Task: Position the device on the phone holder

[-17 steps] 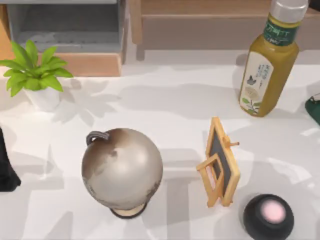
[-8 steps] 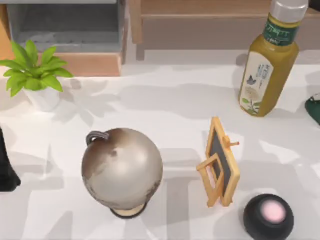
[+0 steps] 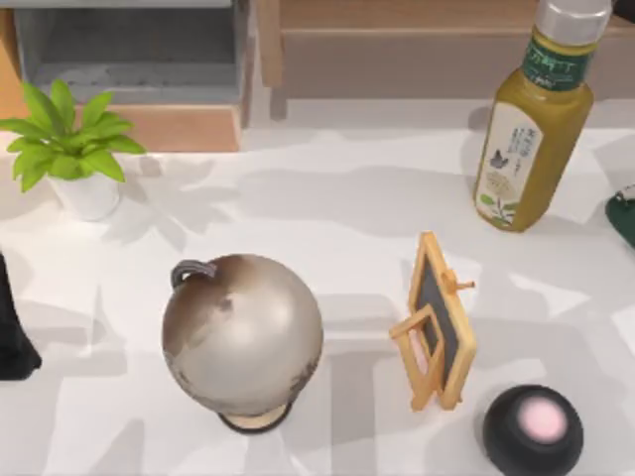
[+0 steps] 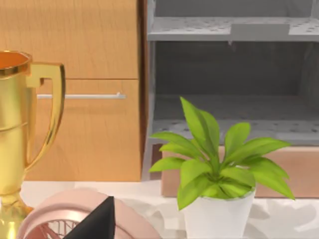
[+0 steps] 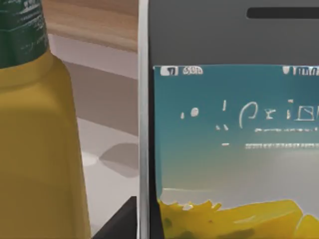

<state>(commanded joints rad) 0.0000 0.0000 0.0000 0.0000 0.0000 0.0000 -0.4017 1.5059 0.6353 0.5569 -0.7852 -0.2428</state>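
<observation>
Up close in the right wrist view, the device [image 5: 234, 139] stands beside the yellow bottle [image 5: 35, 149]. Whether the fingers grip it, I cannot tell. Meanwhile the wooden phone holder [image 3: 437, 322] stands on the tabletop [image 3: 347, 228].

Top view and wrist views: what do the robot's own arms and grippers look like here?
Left arm: a plain black bulk at the top view's left edge. Left gripper: a matte black, pointed wedge in its wrist view. Right gripper: a black angular corner in its wrist view. No cables or markings are visible.
</observation>
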